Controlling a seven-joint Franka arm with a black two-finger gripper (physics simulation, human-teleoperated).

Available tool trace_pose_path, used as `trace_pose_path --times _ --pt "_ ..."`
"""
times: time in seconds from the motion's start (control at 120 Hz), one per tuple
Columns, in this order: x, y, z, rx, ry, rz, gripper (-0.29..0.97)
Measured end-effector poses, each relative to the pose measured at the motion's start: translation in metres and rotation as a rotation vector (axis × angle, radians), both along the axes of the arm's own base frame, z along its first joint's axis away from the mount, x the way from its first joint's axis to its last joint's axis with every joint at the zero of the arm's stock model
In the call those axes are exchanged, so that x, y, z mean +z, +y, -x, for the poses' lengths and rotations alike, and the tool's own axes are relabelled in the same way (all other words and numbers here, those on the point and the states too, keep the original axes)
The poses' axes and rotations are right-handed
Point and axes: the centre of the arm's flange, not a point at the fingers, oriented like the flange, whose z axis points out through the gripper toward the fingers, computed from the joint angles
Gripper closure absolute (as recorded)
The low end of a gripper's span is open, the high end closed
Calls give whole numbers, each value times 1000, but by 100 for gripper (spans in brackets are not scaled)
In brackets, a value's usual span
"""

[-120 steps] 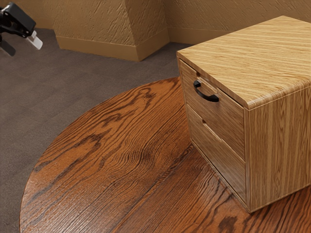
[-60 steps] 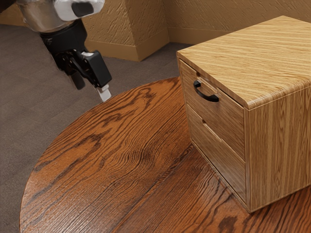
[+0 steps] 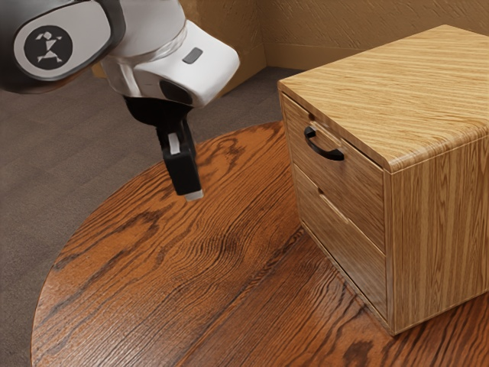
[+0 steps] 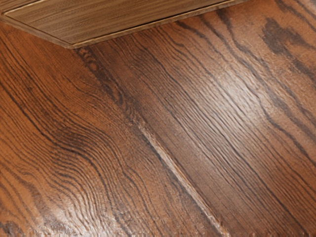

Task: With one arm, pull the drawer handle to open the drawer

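The pincer [image 3: 190, 191] hangs tip-down from the white arm [image 3: 164, 57] above the round wooden counter [image 3: 153, 283], over its rear portion near the edge toward the exterior view's left; I cannot tell whether it is open or closed, and nothing is seen in it. The wooden cabinet [image 3: 428, 99] stands on the counter at the edge toward the exterior view's right, well apart from the pincer. The black drawer handle [image 3: 323, 146] sits on the upper drawer [image 3: 340, 180], whose front lies flush with the lower drawer [image 3: 344, 241] beneath it.
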Motion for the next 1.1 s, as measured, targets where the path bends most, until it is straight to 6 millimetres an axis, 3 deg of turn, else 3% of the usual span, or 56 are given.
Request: trace_pose_path --times 0.058,0.142,0.2,0.283,0.383,0.533,0.617,0.733,0.817,0.917,1.008,1.1 --pt "-2 6 2 11 14 -25 2" --pt "-1 -21 13 -87 10 -87 2" --pt "-11 -26 13 -132 29 -128 2" --pt "8 -21 33 -199 -8 -141 2" --pt "15 -14 46 -269 -17 -148 2" --pt "10 -36 64 -455 -58 -208 2" --pt "10 -53 61 -571 -106 -228 2" --pt "-4 -84 34 -731 -162 -249 2" --pt "-6 -96 26 -808 -198 -271 2" --pt "-2 -103 27 -874 -232 -297 2" --pt "10 -115 40 -933 -275 -336 2" --pt "4 -122 43 -979 -263 -362 2"
